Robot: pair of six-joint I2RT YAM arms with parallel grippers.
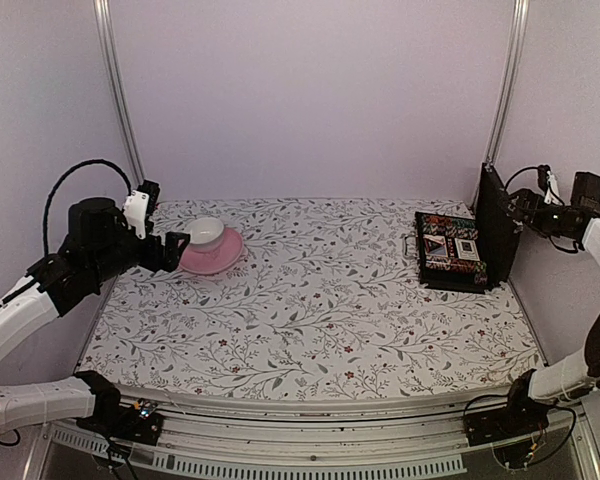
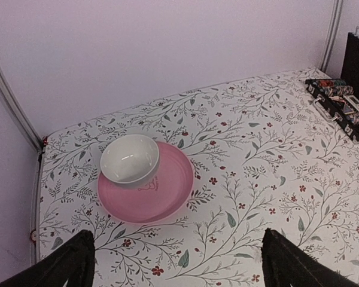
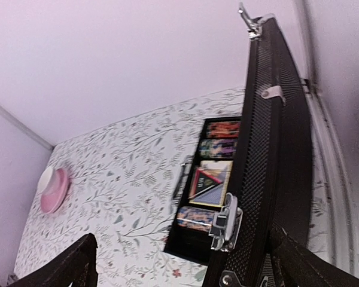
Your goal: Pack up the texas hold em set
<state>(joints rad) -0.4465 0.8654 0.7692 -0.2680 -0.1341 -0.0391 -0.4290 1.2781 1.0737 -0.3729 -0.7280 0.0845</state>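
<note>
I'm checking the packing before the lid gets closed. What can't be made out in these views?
1. Right wrist view: whether the right gripper touches the lid; the bottom edge cuts off its fingers.
2. Right wrist view: the case's right side, behind the lid.
3. Left wrist view: case cut off by the right edge.
4. Chips' count: too small, blurred.

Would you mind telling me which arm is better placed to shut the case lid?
Right. The right gripper, open, is close beside the upright lid of the case. The left gripper hovers far across, by the pink saucer.
</note>
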